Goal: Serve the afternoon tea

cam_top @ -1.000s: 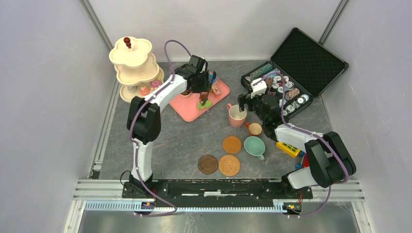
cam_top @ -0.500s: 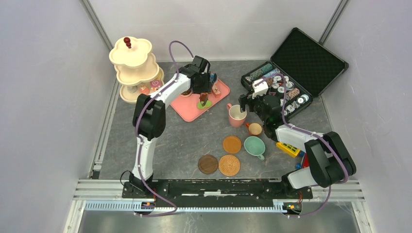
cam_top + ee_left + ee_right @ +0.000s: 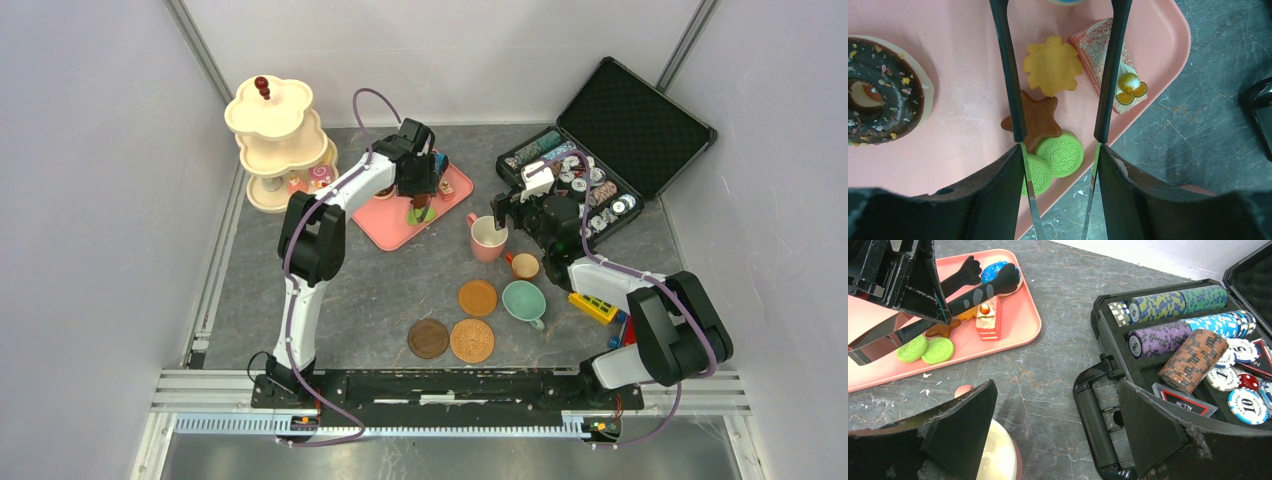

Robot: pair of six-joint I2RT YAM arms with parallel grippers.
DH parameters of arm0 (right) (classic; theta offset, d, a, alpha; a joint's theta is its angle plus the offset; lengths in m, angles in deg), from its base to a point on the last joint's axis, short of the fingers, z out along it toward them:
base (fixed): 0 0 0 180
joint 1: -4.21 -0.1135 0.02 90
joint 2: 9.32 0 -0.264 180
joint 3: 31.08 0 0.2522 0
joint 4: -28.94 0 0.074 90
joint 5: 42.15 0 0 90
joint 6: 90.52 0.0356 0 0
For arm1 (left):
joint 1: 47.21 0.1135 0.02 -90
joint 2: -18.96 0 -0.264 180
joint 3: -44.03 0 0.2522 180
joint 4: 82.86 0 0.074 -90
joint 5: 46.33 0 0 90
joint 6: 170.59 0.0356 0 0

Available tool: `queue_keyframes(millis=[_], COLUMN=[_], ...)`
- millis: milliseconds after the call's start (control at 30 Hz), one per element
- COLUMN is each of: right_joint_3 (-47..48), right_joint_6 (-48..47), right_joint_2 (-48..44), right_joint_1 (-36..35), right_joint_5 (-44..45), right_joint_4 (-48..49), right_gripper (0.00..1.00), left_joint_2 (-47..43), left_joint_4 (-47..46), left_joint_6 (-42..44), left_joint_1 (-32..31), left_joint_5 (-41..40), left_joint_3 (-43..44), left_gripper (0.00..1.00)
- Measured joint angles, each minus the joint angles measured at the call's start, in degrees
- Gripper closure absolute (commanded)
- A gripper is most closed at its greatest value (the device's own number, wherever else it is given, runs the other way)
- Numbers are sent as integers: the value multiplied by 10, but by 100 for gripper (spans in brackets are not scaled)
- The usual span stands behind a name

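My left gripper (image 3: 418, 170) (image 3: 1060, 165) is shut on black-tipped metal tongs (image 3: 1009, 75). The tongs stand open over the pink tray (image 3: 963, 135), their arms either side of a yellow flower cookie (image 3: 1052, 65) and a brown star cookie (image 3: 1040, 122). Two green cookies (image 3: 1063, 154), a cake slice (image 3: 1089, 47) and a chocolate donut (image 3: 878, 90) lie beside them. My right gripper (image 3: 505, 212) (image 3: 1055, 390) is open just above the pink cup (image 3: 488, 238), with one finger over its rim (image 3: 995, 455). The brown cup (image 3: 524, 266), teal cup (image 3: 523, 300) and three coasters (image 3: 478, 297) sit nearer. The cream stand (image 3: 272, 120) is far left.
An open black case of poker chips (image 3: 600, 150) lies at the back right, its handle (image 3: 1098, 415) under my right gripper. A yellow gridded block (image 3: 594, 307) lies by the right arm. Grey walls close in on both sides.
The left arm has lowered the tongs a little toward the tray. The right arm has hardly moved.
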Motion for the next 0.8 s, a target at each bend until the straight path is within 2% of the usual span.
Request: queue_keyframes(millis=[133,367,633,800], right_joint_3=[0,0,0,0], right_joint_6=[0,3,13,15], right_joint_2=[0,0,0,0], right_joint_1=[0,3,3,3], right_joint_5=[-2,-2,-2,-2], right_joint_4=[2,2,2,2], right_gripper=[2,2,2,2], left_joint_2=[2,9,4,-49], left_joint_4=[-1,-5,-5,1], left_joint_6=[0,3,3,6], left_joint_1=[0,0,-2,-4], left_joint_5=[0,0,-7,-21], left_joint_3=[6,12,9,-35], left_gripper=[44,66,70,71])
